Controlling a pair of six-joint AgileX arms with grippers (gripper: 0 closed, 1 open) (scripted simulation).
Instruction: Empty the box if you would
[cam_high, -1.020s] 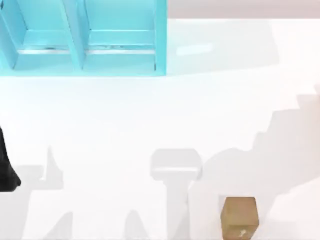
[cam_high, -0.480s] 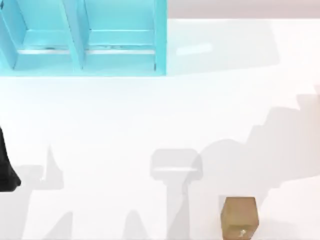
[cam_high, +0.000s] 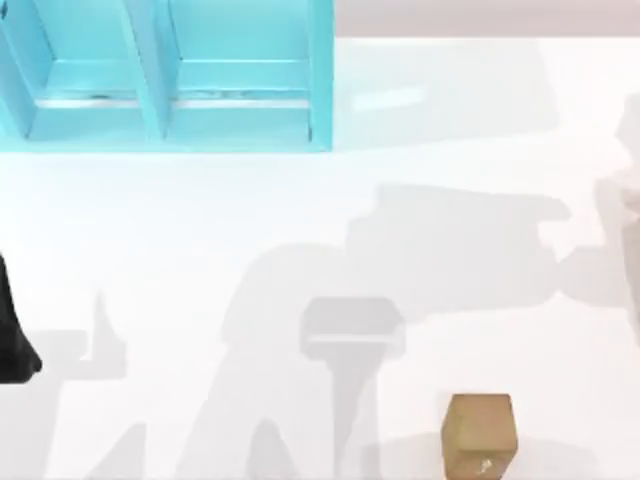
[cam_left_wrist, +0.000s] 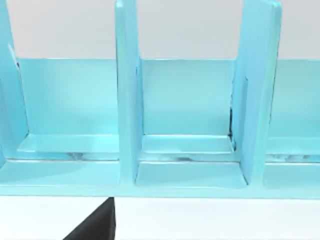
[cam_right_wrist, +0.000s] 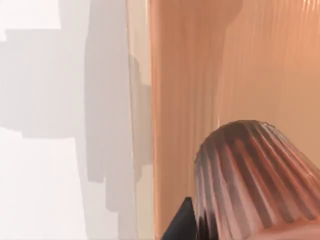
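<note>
In the right wrist view I look down into the box, with its orange-tan inner wall (cam_right_wrist: 240, 60) and pale rim (cam_right_wrist: 137, 100). A ribbed, rounded brown object (cam_right_wrist: 250, 175) sits inside it, close to the camera. One dark finger (cam_right_wrist: 181, 225) of my right gripper pokes in right beside that object; I cannot tell whether they touch. A small brown cube (cam_high: 480, 435) rests on the white table near the front edge, right of centre. My left arm (cam_high: 12, 340) is parked at the table's left edge, and its dark fingertip (cam_left_wrist: 95, 227) faces the shelf.
A light blue shelf unit (cam_high: 170, 75) with upright dividers stands at the back left. A pale shape (cam_high: 630, 190) shows at the top view's right edge. A broad grey shadow (cam_high: 450, 250) lies across the middle of the white table (cam_high: 200, 230).
A broad shadow has swept leftward over the table's middle, and a pale shape has come in at the right edge. The brown cube and the left arm have not moved.
</note>
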